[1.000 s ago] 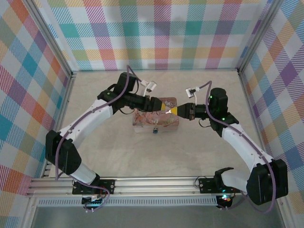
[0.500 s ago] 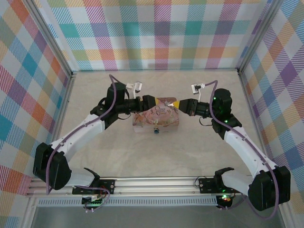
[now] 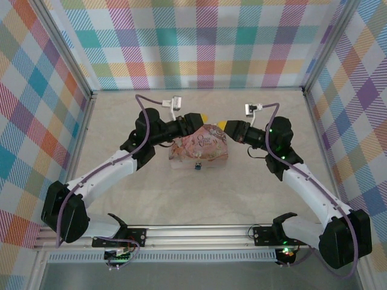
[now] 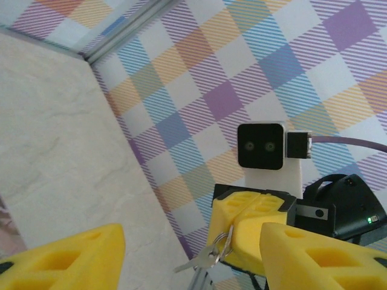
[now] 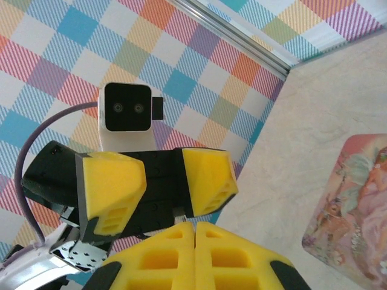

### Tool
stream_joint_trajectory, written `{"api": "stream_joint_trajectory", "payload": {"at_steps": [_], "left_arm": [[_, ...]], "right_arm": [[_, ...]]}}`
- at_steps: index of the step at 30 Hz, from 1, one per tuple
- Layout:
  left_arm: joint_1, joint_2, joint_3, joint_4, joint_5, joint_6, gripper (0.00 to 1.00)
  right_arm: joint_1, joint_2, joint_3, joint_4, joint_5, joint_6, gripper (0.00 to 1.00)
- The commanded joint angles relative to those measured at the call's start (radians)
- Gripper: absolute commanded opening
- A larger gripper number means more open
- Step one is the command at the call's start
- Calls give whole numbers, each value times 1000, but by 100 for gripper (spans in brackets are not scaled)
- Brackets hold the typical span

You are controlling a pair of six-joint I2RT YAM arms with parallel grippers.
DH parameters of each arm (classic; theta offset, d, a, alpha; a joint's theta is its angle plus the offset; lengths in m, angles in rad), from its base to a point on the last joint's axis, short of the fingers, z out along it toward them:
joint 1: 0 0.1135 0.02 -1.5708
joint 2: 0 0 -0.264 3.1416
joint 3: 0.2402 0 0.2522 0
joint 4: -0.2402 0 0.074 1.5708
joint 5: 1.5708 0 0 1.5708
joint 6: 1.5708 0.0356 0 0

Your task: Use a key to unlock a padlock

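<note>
Left tool [image 3: 202,118]: fingers apart, above the far edge of the box [image 3: 199,151].
Right tool [image 4: 242,220]: clamped on the key [image 4: 195,261] by its ring.

Left end effector [image 3: 202,119] and right end effector [image 3: 222,125] face each other, close but apart. A key [image 4: 202,261] dangles below the right one. The box [image 3: 199,150] sits on the surface [image 3: 242,193] under and in front of both, with the padlock [image 3: 197,166] at its near side.

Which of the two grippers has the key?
The right gripper: its jaws are shut on the ring of the dangling key; the left gripper is open, empty.
</note>
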Motion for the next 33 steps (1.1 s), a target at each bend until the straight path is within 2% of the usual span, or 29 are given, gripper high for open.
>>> {"api": "stream_joint_trajectory", "payload": {"at_steps": [1,7,17,28,33], "left_arm": [[-22,24,24,99,2,-23,57],[-38,37,36,122,15,-24,47],[-53,53,56,137,21,-25,47],[-61,56,61,145,34,-21,22],[-62,58,62,135,32,-18,22]], "right_arm": [[14,-8,-20,108,50,55,0],[24,0,-23,116,60,70,0],[32,26,-25,144,54,88,0],[33,26,-59,185,83,105,0],[33,26,-70,197,90,123,0]]}}
